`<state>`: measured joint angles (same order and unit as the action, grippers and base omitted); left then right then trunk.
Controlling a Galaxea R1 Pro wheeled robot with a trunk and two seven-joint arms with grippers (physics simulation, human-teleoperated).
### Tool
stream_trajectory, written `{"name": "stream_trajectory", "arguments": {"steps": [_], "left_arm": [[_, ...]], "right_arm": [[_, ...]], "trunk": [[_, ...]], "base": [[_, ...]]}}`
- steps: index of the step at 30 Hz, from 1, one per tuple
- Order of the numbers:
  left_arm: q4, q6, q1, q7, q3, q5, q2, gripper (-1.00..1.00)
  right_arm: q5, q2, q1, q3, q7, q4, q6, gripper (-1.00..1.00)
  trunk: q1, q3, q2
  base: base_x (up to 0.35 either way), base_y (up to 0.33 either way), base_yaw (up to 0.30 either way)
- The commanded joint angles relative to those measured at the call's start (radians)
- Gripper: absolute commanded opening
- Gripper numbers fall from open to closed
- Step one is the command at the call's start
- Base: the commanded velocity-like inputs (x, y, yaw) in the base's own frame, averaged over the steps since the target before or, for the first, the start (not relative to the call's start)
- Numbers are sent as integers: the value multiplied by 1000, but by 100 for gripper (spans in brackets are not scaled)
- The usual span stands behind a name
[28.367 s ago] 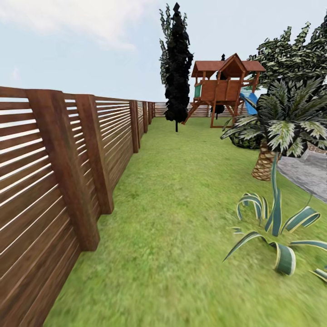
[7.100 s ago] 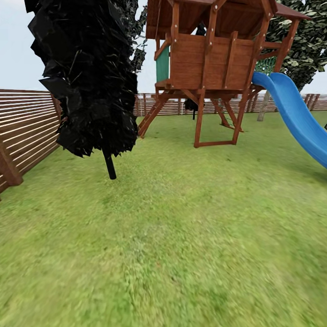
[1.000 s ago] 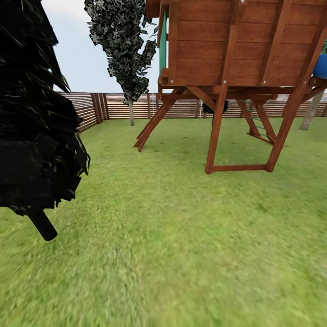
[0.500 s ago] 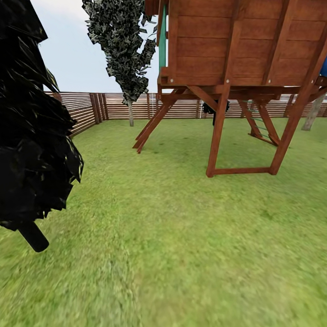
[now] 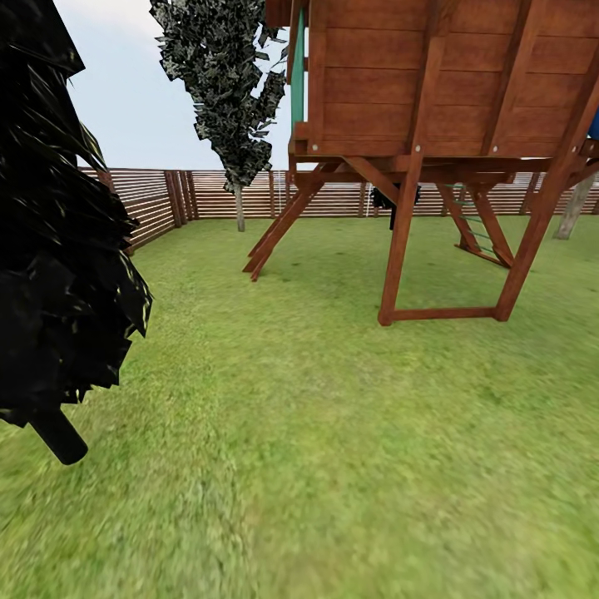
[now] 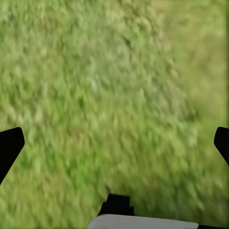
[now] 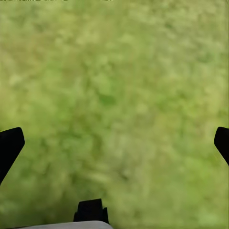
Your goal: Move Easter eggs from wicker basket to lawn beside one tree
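Note:
The Easter eggs and the wicker basket are out of view. Mottled green lawn (image 5: 333,433) spreads ahead of me in the garden. A grey-beige tree trunk (image 5: 574,208) stands by the back fence at the far right. My left gripper (image 6: 114,148) is open over bare grass, its dark fingertips (image 6: 9,145) far apart with nothing between them. My right gripper (image 7: 114,148) is open the same way over grass, one fingertip (image 7: 9,145) at each side.
A dark cypress (image 5: 58,249) stands close at the left, its thin trunk (image 5: 58,437) in the grass. A wooden playset (image 5: 441,91) on slanted legs (image 5: 398,249) rises ahead right. A slatted brown fence (image 5: 208,193) and a second cypress (image 5: 229,83) close the back.
The camera has crept forward: the near cypress slid left and down and the playset's legs sit slightly lower. In the last half second the view has barely shifted.

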<state>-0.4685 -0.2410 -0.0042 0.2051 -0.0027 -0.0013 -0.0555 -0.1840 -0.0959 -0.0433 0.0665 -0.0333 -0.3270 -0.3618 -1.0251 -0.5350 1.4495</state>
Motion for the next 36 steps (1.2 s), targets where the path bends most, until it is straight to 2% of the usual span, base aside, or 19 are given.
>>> {"name": "stream_trajectory", "arguments": {"steps": [1, 13, 36], "left_arm": [[-2, -3, 0, 4, 0, 0, -1, 100], [-3, 0, 0, 2, 2, 3, -2, 100], [-2, 0, 0, -2, 4, 3, -3, 100]], "right_arm": [[-8, -1, -1, 7, -3, 0, -3, 100], [-8, -1, 0, 8, -3, 0, -3, 100], [-9, -1, 0, 8, -3, 0, -4, 100]], "trunk": [[0, -1, 0], [0, -1, 0], [-4, -4, 7]], "base": [[0, 0, 0], [35, -14, 0], [310, -114, 0]]}}
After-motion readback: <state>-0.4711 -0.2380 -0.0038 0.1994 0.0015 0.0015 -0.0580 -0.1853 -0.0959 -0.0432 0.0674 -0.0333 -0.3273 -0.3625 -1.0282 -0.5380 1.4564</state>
